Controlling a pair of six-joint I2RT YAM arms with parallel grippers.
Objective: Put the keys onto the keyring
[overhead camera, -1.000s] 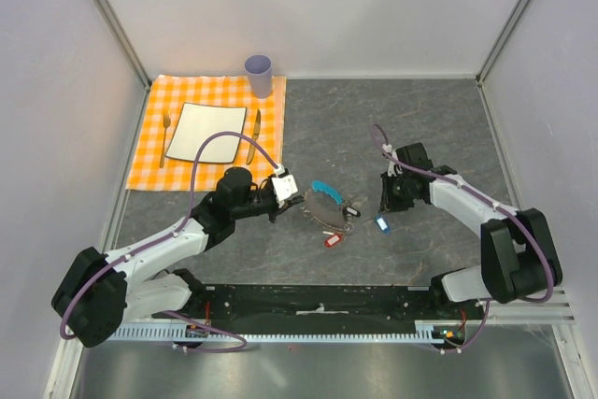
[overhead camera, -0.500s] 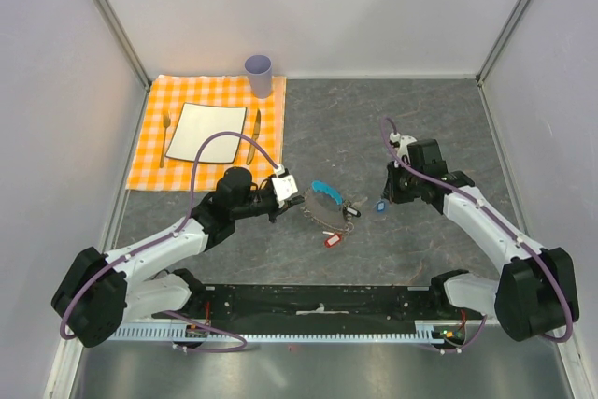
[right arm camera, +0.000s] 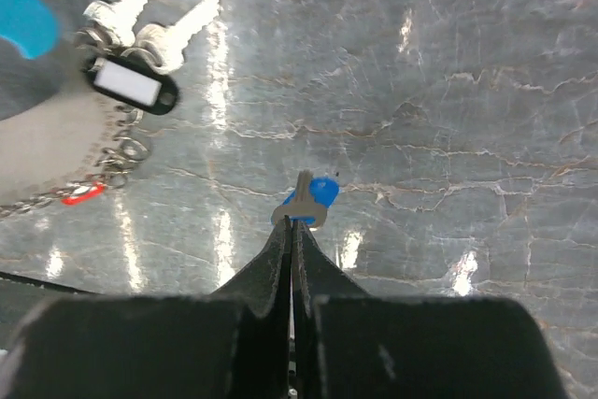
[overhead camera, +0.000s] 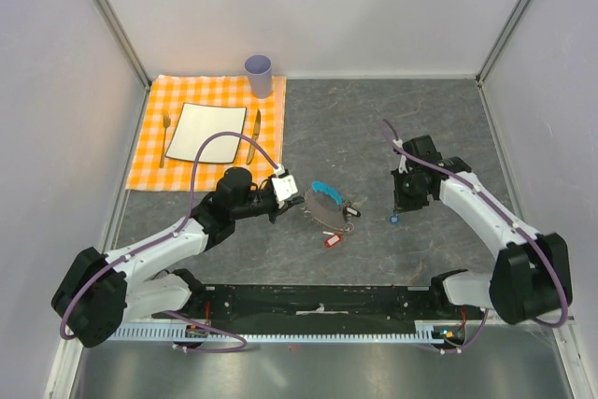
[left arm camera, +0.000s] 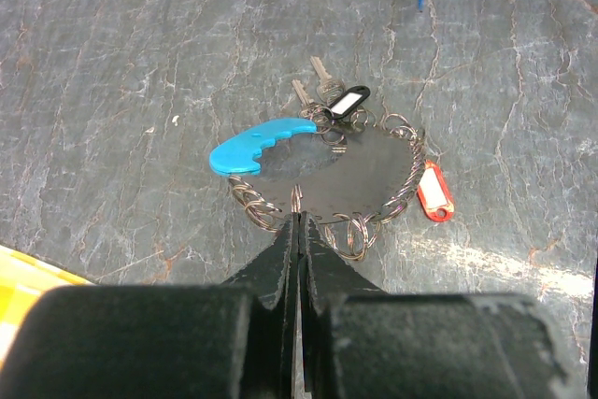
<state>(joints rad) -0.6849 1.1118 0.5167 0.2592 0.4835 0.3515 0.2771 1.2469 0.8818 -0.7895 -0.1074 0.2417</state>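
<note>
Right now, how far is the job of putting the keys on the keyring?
Looks done: two black-tagged keys sit at the keyring chain, seemingly threaded. In hand: the left gripper pinches the chain; the right gripper pinches the blue-tagged key, apart from the ring. Left: threading that key; the red-tagged key touches the chain, attachment unclear.

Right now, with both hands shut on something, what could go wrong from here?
1. The right hand pinches the blue-tagged key only at its very tips, so the key could twist or slip out.
2. The left hand holds the keyring at one spot on its chain, so the loop may drag, taking along the red-tagged key lying against it.
</note>
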